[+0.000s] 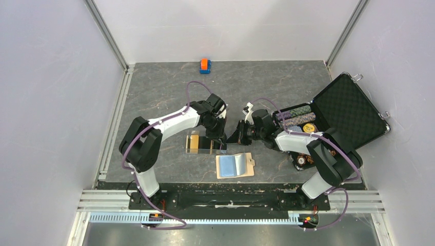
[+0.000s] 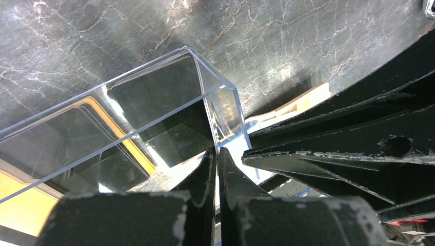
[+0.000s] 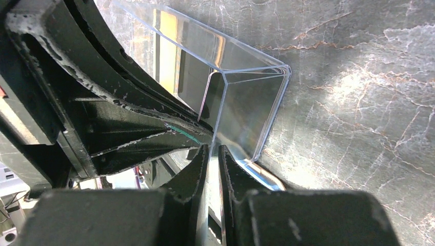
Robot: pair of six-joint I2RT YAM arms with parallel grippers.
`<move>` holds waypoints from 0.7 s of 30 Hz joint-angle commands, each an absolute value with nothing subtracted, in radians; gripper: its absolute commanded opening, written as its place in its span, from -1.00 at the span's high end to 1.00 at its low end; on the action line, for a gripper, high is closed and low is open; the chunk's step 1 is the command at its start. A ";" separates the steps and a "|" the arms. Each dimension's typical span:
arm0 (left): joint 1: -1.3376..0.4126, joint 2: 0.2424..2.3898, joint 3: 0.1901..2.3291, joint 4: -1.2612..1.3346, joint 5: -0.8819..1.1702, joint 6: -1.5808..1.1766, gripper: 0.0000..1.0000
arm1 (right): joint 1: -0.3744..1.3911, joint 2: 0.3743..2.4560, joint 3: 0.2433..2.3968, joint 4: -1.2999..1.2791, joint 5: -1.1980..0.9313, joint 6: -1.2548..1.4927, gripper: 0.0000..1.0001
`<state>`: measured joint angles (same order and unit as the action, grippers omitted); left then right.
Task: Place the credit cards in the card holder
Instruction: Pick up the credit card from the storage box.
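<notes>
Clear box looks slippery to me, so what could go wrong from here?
Only the right end effector pinches a thin wall of the clear box; it could slip or tilt, shifting the gold card seen through it. The two end effectors meet at one corner and could collide.

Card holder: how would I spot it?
Find the open black case on the right. Left of it, at the table's near edge, lies the flat tan card holder. Unlike the clear plastic box beside it, it shows a light blue face.
</notes>
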<state>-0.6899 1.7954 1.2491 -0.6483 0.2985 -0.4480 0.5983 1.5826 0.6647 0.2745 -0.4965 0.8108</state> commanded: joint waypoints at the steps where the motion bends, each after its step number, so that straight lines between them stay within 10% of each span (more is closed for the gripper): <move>1: -0.694 1.783 1.248 -0.640 0.280 -0.483 0.96 | 0.604 1.554 0.660 0.271 -0.523 0.787 0.81; 8: -0.693 1.777 1.261 -0.713 0.210 -0.446 0.21 | 0.605 1.559 0.664 0.265 -0.527 0.780 0.79; 21: -0.695 1.842 1.286 -0.768 0.201 -0.388 0.31 | 0.603 1.566 0.667 0.266 -0.530 0.779 0.79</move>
